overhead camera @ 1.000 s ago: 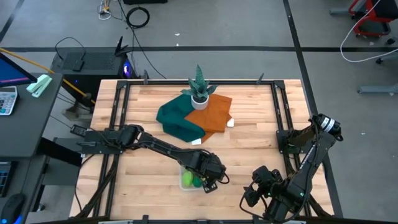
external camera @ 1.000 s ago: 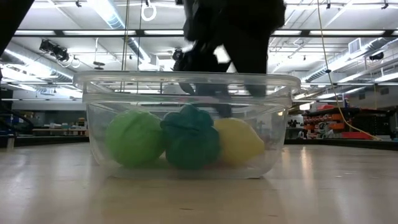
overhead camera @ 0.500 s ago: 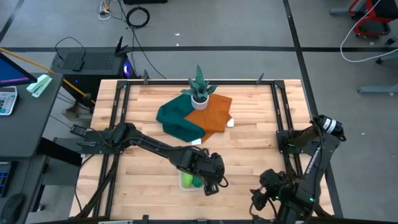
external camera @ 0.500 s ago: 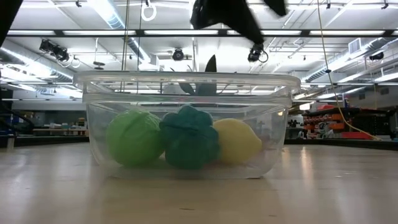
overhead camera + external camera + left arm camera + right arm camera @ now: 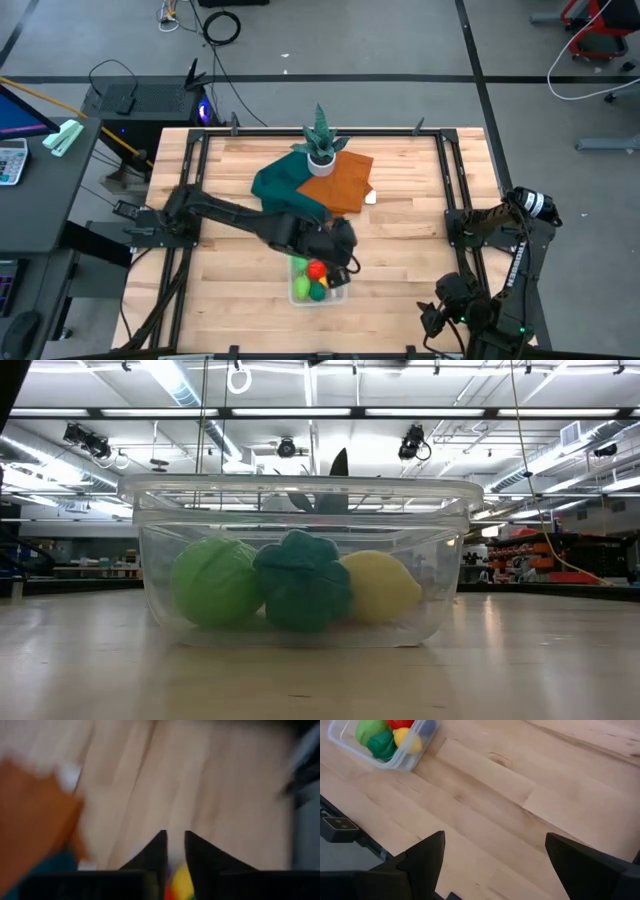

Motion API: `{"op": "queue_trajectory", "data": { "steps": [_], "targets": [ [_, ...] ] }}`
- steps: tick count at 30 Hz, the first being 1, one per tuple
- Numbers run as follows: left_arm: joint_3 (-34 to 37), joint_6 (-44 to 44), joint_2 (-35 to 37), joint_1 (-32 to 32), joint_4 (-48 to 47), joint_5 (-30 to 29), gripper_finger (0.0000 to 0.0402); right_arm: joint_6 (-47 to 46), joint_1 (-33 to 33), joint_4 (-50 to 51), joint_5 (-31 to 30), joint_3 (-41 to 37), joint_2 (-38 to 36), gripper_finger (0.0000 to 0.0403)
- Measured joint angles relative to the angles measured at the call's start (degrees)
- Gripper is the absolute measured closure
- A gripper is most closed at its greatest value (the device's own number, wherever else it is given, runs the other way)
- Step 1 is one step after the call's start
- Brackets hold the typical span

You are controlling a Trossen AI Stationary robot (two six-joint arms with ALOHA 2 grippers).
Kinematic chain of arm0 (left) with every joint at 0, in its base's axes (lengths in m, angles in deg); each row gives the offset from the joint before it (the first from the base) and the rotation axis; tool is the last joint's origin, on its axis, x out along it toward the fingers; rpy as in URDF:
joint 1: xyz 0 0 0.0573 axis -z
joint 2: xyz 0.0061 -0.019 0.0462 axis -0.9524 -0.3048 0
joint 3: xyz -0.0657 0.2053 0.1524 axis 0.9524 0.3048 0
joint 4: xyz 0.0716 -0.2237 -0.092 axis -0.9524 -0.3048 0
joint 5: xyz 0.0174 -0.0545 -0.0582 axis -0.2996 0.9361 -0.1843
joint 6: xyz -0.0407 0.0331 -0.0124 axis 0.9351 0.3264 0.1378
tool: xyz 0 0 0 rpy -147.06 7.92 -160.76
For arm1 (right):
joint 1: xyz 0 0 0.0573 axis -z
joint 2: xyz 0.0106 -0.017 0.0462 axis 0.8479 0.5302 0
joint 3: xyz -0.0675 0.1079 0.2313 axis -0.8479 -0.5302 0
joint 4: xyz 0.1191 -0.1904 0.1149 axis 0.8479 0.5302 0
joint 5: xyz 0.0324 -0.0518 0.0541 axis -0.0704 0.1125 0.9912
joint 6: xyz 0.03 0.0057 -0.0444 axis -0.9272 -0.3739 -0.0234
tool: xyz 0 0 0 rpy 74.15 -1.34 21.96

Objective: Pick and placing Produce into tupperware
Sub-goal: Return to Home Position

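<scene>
The clear tub (image 5: pixel 338 290) stands on the wood near the table's near edge, and shows close up in the low view (image 5: pixel 150 560). In it lie a light green piece (image 5: pixel 215 582), a dark green piece (image 5: pixel 303 582), a yellow piece (image 5: pixel 380 588) and a red piece (image 5: pixel 316 269). The right wrist view shows the tub (image 5: pixel 415 755) with the same pieces. My left gripper (image 5: pixel 338 248) hangs above the tub's far side, fingers (image 5: pixel 159 851) nearly together and empty. My right gripper (image 5: pixel 490 855) is open and empty at the near right corner. A purple piece shows in the tub too.
A spiky plant in a white pot (image 5: pixel 320 148) stands at the far middle. Before it lie a teal cloth (image 5: pixel 282 195) and an orange cloth (image 5: pixel 340 180). Bare wood lies to the tub's left and right. Black rails (image 5: pixel 185 190) run along the table's sides.
My left gripper has risen out of the tub and gone toward the table's far edge. The red piece, covered by the gripper before, now shows in the tub. My right arm has drawn back toward the table's near right corner.
</scene>
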Motion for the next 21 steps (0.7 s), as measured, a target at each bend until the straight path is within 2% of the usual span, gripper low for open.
{"op": "queue_trajectory", "data": {
  "steps": [3, 5, 10, 14, 21],
  "targets": [
    [4.43, -5.01, 4.21, -1.10, 15.91, 3.93, 0.0371, 0.00, 0.29, 0.44, -0.39, 0.00, -0.02, 0.0094],
    [9.98, -6.45, 7.04, -1.92, 26.58, 6.95, 0.0392, 0.00, 0.54, 0.48, -1.05, 0.00, 0.00, 0.0094],
    [29.44, -7.12, 14.96, -3.73, 47.86, 12.42, 0.0379, 0.00, 1.19, 0.64, -1.38, 0.00, -0.01, 0.0094],
    [45.45, -5.99, 22.71, -4.18, 63.60, 13.39, 0.0377, 0.04, 2.38, 0.77, -1.64, 0.00, -0.02, 0.0094],
    [68.59, -6.99, 39.08, -4.12, 80.12, 13.00, 0.0394, 0.60, 5.21, 0.47, -3.94, 0.00, -0.01, 0.0094]
  ]
}}
